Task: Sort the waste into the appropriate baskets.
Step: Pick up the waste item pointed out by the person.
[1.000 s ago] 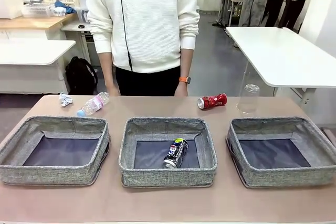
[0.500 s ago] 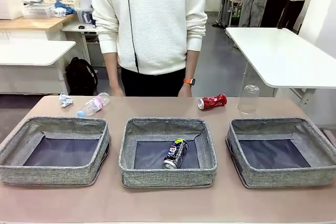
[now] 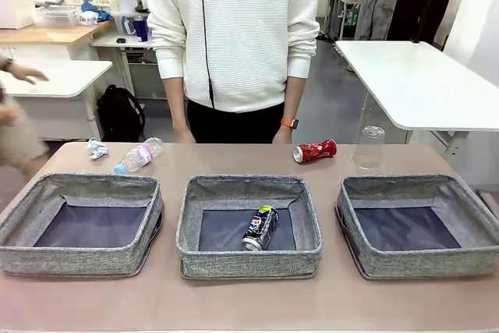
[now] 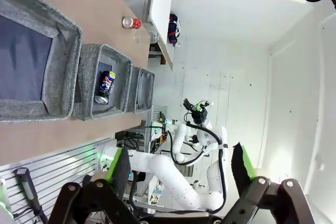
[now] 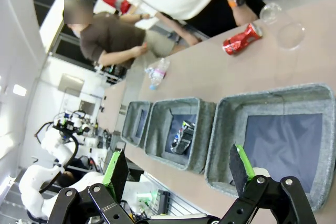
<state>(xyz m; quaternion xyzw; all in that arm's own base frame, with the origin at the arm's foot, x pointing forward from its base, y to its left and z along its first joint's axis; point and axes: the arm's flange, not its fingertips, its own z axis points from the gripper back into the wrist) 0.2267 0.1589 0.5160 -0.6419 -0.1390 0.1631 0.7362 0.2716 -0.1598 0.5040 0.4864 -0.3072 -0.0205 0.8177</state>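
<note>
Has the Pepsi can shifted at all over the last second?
No. The Pepsi can lies in the same spot in the middle basket, its lower end near the front wall.

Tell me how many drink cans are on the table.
2. The dark blue Pepsi can lies in the middle basket; the crushed red can lies on the table beyond it, beside the clear cup.

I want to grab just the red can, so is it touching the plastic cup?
Apart. The front view shows a strip of bare tabletop between the crushed red can and the clear plastic cup.
</note>
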